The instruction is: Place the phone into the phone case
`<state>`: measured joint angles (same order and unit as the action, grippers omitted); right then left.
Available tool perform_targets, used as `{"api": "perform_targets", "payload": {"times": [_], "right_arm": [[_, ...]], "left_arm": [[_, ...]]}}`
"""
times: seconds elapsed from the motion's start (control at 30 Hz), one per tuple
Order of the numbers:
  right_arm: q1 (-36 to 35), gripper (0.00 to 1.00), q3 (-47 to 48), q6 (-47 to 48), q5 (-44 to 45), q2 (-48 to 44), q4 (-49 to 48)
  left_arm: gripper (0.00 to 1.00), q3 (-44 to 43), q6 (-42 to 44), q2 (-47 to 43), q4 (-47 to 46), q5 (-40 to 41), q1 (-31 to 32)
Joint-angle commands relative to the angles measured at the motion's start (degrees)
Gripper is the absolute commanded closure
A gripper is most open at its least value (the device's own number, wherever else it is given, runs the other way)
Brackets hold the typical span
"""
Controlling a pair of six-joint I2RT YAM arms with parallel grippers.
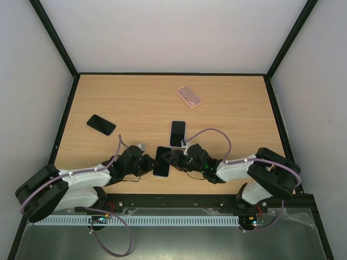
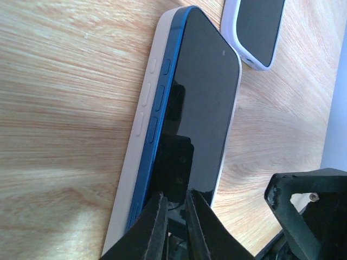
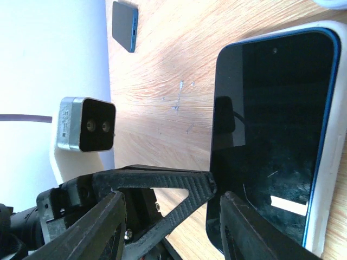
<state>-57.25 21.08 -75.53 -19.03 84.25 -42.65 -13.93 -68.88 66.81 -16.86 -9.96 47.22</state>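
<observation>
Your left gripper (image 2: 176, 200) sits at the near end of the blue phone (image 2: 200, 108), its jaws almost together with nothing visible between them. That phone lies screen-up on the white case (image 2: 142, 108) between your two grippers. Its button edge rides above the case wall and the opposite edge sits lower, inside the rim. Your right gripper (image 3: 172, 203) stands about half open, one finger over the screen and the other off the phone's side, clamping nothing. Farther back and right lies a pink case (image 1: 188, 96).

Top camera overlooks the table (image 1: 227, 114); both wrist cameras closely share the phone (image 2: 200, 108).
</observation>
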Motion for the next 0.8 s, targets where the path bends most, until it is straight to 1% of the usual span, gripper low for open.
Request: {"api": "perform_targets", "payload": {"times": [0.0, 0.13, 0.23, 0.3, 0.47, 0.6, 0.67, 0.77], "right_arm": [[0.2, 0.52, -0.9, -1.0, 1.8, -1.3, 0.3], [0.2, 0.52, -1.7, 0.2, 5.2, -1.8, 5.3], [0.2, 0.52, -1.7, 1.0, 7.2, -2.1, 7.9], [0.2, 0.52, -1.5, 1.5, 8.6, -1.9, 9.3], [0.2, 0.52, -0.4, 2.1, 9.3, 0.9, 9.5], [0.2, 0.50, 0.9, 2.2, 8.3, 4.5, 9.0], [0.2, 0.50, 1.2, 2.2, 8.1, 5.8, 8.8], [0.2, 0.49, 1.6, 2.8, 8.1, 6.8, 8.4]], "left_arm": [[0.86, 1.4, -1.1, -2.0, 2.8, 0.4, -0.2], [0.77, 0.5, 0.2, -4.6, 6.9, 2.6, -0.7], [0.75, 0.0, 1.8, -5.7, 9.2, 3.6, -1.9], [0.75, 0.0, 2.7, -5.9, 9.7, 4.5, -2.1], [0.74, -0.1, 3.9, -3.8, 7.8, 2.5, -2.3], [0.73, 0.3, 4.4, -2.4, 3.9, -0.2, -2.2], [0.73, 1.0, 4.4, -1.7, 2.2, -0.7, -2.2], [0.83, 1.9, 3.8, 0.1, 0.3, -1.2, -2.3]]}}
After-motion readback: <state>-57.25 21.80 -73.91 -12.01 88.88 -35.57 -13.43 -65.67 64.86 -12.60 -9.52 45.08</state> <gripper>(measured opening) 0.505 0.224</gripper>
